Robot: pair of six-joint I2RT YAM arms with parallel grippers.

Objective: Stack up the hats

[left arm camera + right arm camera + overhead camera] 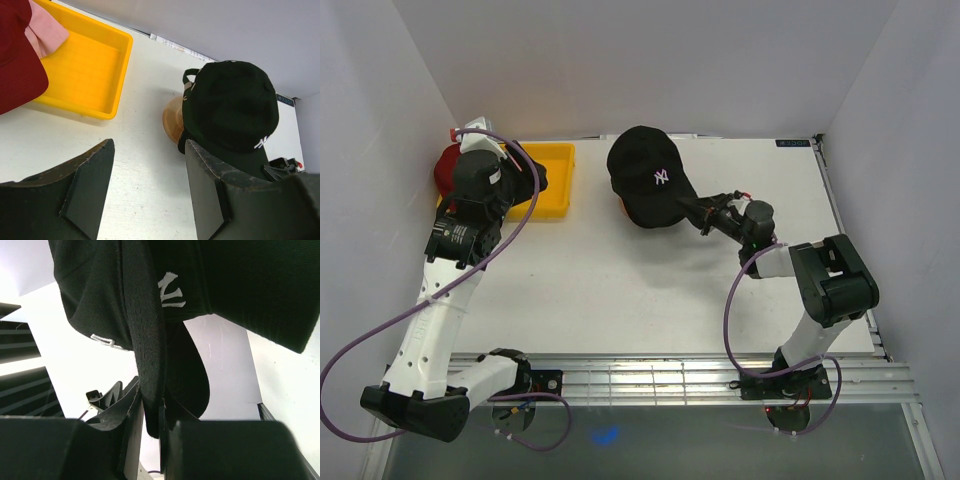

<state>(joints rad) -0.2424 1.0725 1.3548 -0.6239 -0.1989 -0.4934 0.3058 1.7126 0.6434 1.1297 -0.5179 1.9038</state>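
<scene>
Two arms, top external view: the right gripper (698,212) meets the brim of the black cap (642,170). This cap sits on the wooden stand (623,206) at the far middle of the table (620,290). The left gripper (532,176) hangs over the yellow tray (558,195), near the red cap (444,172).

Left wrist view: fingers (82,192) spread wide, nothing between them. Red cap (15,60) and pink cap (47,32) overlap the yellow tray (122,75) at its left end.

Right wrist view: fingers (132,427) pressed together on the black cap's (250,280) brim.
</scene>
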